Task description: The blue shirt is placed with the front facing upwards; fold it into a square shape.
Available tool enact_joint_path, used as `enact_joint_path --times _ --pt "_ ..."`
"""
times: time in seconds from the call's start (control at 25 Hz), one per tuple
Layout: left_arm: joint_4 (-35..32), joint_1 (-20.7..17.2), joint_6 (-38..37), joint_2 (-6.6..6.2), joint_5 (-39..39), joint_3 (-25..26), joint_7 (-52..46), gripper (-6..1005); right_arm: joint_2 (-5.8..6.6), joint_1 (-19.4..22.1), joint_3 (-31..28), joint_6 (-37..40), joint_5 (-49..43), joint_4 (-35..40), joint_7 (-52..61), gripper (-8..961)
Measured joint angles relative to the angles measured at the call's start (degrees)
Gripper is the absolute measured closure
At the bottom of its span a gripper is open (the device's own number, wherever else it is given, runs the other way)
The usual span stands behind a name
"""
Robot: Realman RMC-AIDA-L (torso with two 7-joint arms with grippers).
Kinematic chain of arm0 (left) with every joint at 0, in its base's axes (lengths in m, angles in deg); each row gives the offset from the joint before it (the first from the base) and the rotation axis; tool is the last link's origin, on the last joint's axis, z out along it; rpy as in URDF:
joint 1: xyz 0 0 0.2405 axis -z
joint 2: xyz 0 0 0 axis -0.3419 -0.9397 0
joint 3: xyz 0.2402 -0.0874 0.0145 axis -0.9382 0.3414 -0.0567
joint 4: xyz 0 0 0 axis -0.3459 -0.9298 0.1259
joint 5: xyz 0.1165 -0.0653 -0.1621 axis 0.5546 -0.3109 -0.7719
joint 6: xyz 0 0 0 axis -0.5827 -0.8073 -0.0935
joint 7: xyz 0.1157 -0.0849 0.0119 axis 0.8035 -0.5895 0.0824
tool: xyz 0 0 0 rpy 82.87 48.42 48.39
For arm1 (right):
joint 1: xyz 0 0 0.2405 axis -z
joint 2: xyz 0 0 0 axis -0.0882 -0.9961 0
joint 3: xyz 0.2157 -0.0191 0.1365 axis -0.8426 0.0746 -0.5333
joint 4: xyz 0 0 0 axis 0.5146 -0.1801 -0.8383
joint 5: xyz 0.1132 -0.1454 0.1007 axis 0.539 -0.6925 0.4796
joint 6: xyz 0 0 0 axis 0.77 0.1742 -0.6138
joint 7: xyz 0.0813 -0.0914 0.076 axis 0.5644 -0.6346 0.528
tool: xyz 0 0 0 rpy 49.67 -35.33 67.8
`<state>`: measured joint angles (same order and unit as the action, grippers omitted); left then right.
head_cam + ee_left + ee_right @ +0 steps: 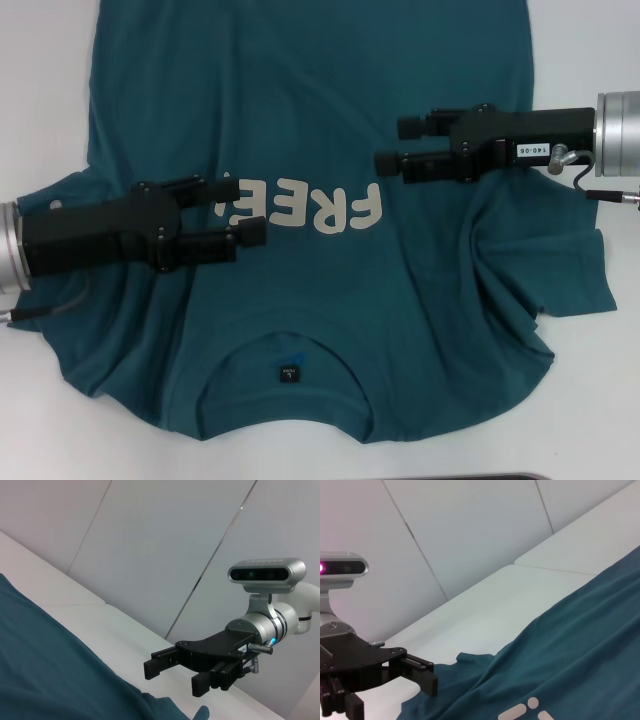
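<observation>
Head view, blue shirt (320,130) spread face-up on white table (585,40), left gripper (243,207) and right gripper (392,142) both spread, above the chest lettering (315,210) between them

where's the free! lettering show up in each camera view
Head view: white lettering mid-shirt, upside down, between the two grippers.
Left wrist view: not in it; only plain blue shirt.
Right wrist view: just a sliver at the bottom edge.
Shared landmark: the left gripper, beside the lettering.

A white table (600,40) is seen throughout. Pale wall panels (150,545), divided by dark seams, stand behind it.
</observation>
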<state>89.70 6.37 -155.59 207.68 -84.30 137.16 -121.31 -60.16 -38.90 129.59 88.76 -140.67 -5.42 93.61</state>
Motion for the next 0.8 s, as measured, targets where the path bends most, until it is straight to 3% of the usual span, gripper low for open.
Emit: enact_joint_path --times 0.56,0.8 --pt "0.24 0.16 -0.32 -0.12 -0.23 0.40 -1.07 126 0.00 -0.07 -0.02 -0.04 0.07 0.09 0.00 98" --pt "0.48 -0.89 0.97 -1.47 -0.35 1.62 -4.92 127 -0.06 -0.09 -0.19 -0.19 0.09 0.09 0.00 97"
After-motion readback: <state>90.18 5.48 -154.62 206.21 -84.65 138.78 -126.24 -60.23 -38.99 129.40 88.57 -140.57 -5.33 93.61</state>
